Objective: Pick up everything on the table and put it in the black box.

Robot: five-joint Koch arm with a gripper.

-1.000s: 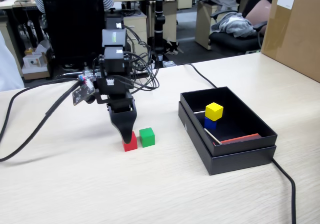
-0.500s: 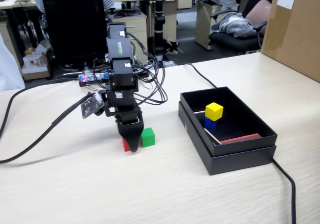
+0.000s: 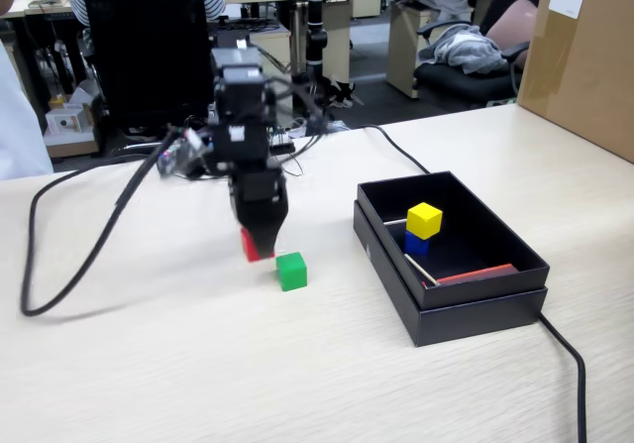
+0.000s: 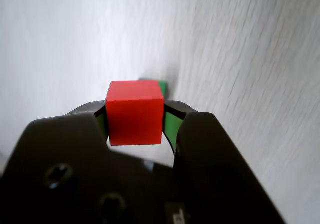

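Red cube [image 4: 134, 113] pinched between downward-pointing fingers [image 4: 192, 134] (lifted off the table [image 3: 297, 364]).

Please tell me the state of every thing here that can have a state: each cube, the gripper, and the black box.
gripper: shut on the red cube
red cube: held, lifted off the table
green cube: resting on the table, free
yellow cube: in the box, stacked on the blue cube
blue cube: in the box, under the yellow cube
black box: open
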